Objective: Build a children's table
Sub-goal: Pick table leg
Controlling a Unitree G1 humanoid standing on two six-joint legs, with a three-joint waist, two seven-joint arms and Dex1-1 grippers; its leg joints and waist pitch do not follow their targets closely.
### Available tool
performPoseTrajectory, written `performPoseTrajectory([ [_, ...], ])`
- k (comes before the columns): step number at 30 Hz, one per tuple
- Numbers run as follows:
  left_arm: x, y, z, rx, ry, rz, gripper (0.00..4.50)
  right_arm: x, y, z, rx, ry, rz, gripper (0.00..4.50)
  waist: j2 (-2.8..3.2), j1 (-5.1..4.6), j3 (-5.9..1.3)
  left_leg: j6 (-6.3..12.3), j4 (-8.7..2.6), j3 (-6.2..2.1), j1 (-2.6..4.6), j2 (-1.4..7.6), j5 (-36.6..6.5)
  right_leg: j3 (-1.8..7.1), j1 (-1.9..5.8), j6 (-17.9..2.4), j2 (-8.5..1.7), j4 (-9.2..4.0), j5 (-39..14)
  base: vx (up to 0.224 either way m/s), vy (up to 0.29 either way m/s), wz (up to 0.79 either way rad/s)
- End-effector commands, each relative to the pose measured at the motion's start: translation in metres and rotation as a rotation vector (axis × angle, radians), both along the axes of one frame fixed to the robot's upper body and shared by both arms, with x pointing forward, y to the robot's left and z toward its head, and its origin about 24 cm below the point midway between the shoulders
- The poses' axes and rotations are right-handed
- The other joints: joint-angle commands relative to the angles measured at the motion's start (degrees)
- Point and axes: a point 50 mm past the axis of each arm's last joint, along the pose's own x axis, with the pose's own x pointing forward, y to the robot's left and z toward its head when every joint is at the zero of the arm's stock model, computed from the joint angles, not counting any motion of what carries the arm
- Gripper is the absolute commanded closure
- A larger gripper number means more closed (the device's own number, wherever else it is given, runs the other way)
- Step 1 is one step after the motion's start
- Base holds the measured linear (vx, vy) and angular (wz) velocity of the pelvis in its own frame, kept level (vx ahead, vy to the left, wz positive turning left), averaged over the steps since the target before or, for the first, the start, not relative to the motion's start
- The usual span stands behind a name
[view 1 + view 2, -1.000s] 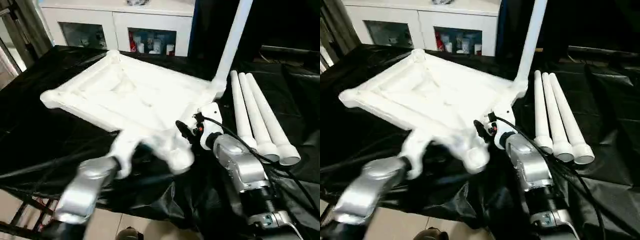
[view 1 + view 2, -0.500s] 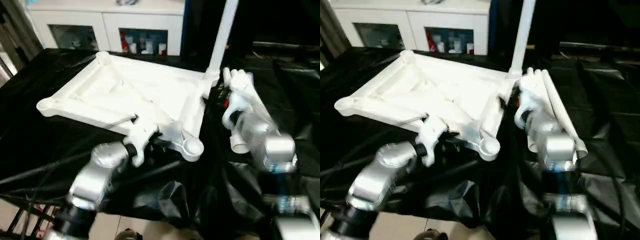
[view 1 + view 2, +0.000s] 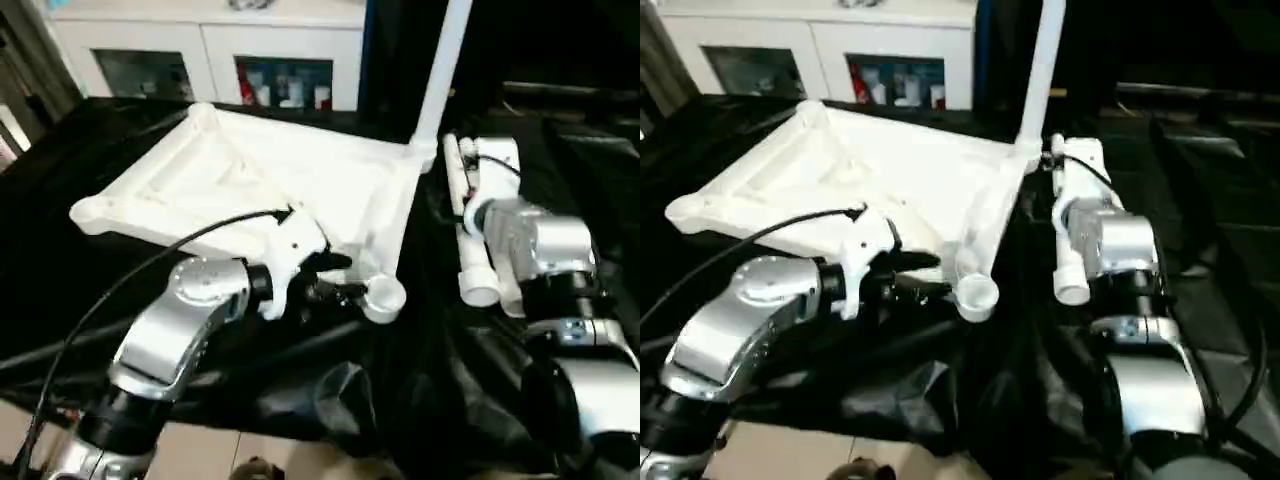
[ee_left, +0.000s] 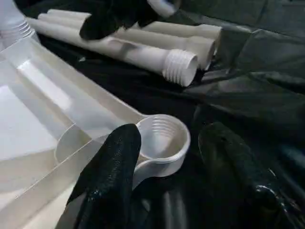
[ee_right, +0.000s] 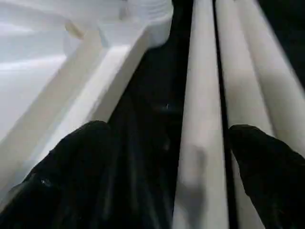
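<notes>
The white tabletop lies upside down on the black-draped work table, ribs up. One white leg stands upright in its far right corner socket. My left gripper is open at the near right corner socket, one black finger on each side of it and a gap on the outer side. Three loose legs lie side by side to the right of the tabletop. My right gripper hovers open just above those legs, fingers spread wide with a leg between them.
A white cabinet with glass doors stands behind the work table. The black cloth hangs in folds over the table's front edge, close to my forearms, with floor below. A black cable runs along my left arm.
My right arm has swung from the tabletop's near right corner over to the loose legs and opened wider. The left gripper has opened at the corner socket. The tabletop has turned a little.
</notes>
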Motion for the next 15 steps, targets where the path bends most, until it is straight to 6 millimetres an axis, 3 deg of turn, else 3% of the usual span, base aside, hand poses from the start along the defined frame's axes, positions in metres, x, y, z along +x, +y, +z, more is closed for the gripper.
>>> performPoseTrajectory([
  [1,-0.003,-0.001,0.0,0.009,0.002,-0.021,1.74,0.001,-0.001,0.0,0.005,0.024,-0.013,0.0,-0.47,0.05,-4.62,-0.4,-3.54,-0.85,0.91,2.61,-6.6,2.83,3.46,-12.2,-4.05,-3.28,-6.2,0.0,0.0,0.0],
  [15,-0.007,-0.001,0.0,0.037,0.029,-0.059,0.67,-0.003,-0.009,-0.019,0.04,0.144,-0.044,0.0,-0.28,0.11,-4.82,-0.95,-3.33,-0.89,0.92,2.57,-6.8,2.73,3.52,-12.5,-3.99,-2.99,-5.5,0.0,0.0,0.0],
])
